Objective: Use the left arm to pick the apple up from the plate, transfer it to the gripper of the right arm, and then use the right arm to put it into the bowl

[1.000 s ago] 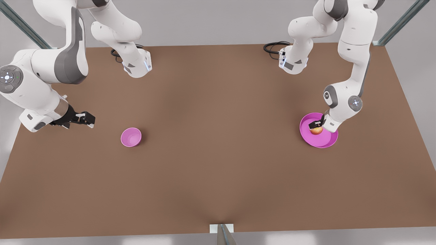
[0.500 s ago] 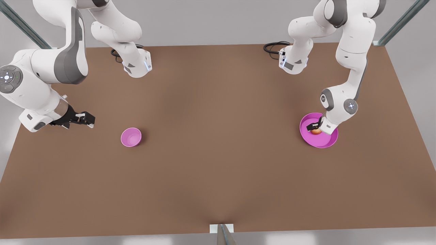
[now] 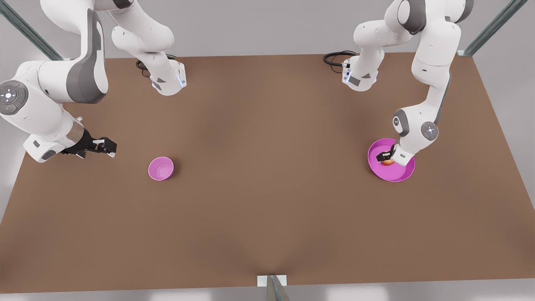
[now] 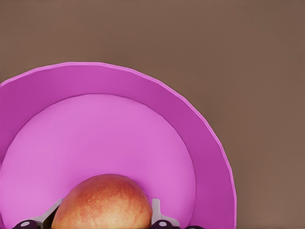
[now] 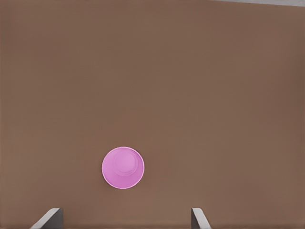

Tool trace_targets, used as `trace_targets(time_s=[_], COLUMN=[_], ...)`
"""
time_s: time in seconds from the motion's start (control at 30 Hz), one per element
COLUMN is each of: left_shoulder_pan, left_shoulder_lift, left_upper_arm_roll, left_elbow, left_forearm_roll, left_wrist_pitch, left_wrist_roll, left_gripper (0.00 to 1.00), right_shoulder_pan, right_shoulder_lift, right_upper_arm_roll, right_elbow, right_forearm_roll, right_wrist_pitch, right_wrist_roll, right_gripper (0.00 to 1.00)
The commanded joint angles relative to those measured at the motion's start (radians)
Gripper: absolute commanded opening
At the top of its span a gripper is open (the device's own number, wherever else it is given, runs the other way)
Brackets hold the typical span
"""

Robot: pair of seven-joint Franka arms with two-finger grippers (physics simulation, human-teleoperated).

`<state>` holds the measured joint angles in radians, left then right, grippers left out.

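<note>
My left gripper [image 3: 387, 158] is down in the plate [image 3: 399, 173] at the front view's right, jaws set either side of the apple [image 3: 387, 162]; in the left wrist view the fingers [image 4: 157, 212] sit right against the apple's [image 4: 101, 202] flanks, so I read it as clamped on the fruit. Apple is yellow-red and lies on the plate's [image 4: 205, 143] flat floor, nothing else in the dish. My right gripper [image 3: 103, 146] waits over the tabletop [image 3: 267, 188] at the front view's left, well apart from the plate, jaws spread wide with nothing between them; the right wrist view shows both fingertips [image 5: 49, 218] far apart. The bowl [image 3: 161, 168] stands upright near that gripper, on the tabletop, and I see only pink inside it [image 5: 123, 167].
</note>
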<state>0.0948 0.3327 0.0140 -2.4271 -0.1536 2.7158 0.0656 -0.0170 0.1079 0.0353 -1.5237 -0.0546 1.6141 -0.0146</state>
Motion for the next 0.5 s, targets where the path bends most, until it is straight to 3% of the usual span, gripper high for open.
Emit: trace_targets(time_s=[0.0, 0.27, 0.47], left_shoulder_pan=[0.000, 0.000, -0.024], left_shoulder_lift=[0.003, -0.011, -0.052], left_upper_arm_roll=[0.000, 0.000, -0.029], left_elbow=[0.000, 0.028, 0.192], left_forearm_roll=[-0.003, 0.003, 0.005], left_wrist_pitch=[-0.001, 0.005, -0.018], left_wrist_roll=[0.005, 0.005, 0.031], left_gripper=[0.80, 0.76, 0.74], right_shoulder_pan=[0.000, 0.000, 0.000], right_shoulder_lift=[-0.001, -0.001, -0.001], right_upper_arm_roll=[0.000, 0.000, 0.000], right_elbow=[0.000, 0.002, 0.000], right_forearm_roll=[0.001, -0.001, -0.001], right_wrist_pitch=[0.000, 0.000, 0.000], right_wrist_roll=[-0.001, -0.001, -0.001], right_gripper=[1.00, 1.00, 1.00])
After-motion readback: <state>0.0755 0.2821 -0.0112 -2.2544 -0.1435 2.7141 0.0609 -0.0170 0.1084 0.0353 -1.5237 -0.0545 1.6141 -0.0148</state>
